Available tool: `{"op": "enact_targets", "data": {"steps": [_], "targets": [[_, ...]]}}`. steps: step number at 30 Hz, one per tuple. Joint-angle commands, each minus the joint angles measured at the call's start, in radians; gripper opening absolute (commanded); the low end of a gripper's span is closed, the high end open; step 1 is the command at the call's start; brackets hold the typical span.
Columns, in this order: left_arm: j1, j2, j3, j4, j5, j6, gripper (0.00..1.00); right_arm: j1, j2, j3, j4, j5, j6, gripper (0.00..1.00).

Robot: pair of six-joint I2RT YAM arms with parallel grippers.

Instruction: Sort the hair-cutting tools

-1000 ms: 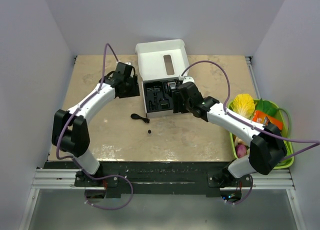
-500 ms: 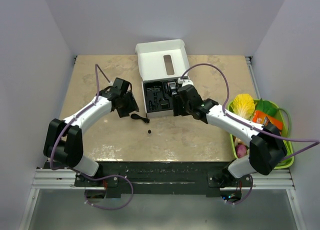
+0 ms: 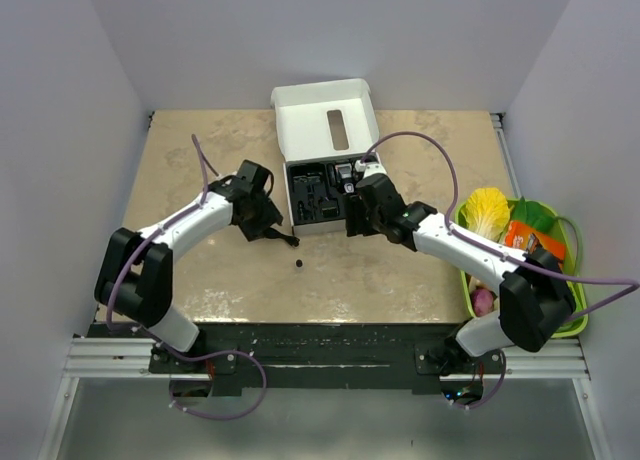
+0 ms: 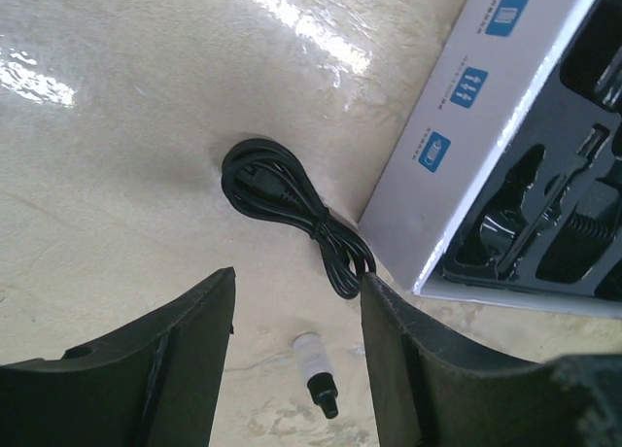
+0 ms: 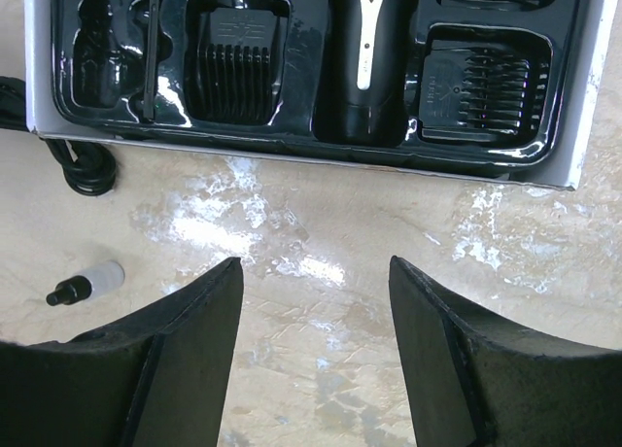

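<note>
Swinging over from the white cardboard box (image 4: 466, 126), the left gripper (image 4: 296, 287) now hovers, jaws apart, above the coiled black cord (image 4: 277, 194) lying beside that box, likely the next pickup; the right gripper (image 5: 316, 272) waits, likewise spread.

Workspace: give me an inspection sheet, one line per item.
Surface: glossy beige table.
Job's things: clipper and comb guards seated in the open box; black cord coiled on the table beside the box; small white bottle with a black cap loose nearby.
Clutter: green basket of toy vegetables at the right edge.
Grippers: left gripper open above the cord; right gripper open in front of the box.
Cables: purple cables loop off both arms.
Surroundings: plain pale walls.
</note>
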Motion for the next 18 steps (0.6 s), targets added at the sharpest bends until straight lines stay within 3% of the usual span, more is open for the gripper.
{"op": "enact_targets", "data": {"steps": [1,18], "targets": [[0.0,0.021,0.02,-0.009,-0.064,-0.081,0.59,0.005,-0.029,-0.014,0.054,-0.009,-0.009,0.64],[-0.001,0.204,0.13,-0.032,-0.067,-0.165,0.6,0.005,-0.006,-0.027,0.074,-0.016,-0.041,0.65]]}}
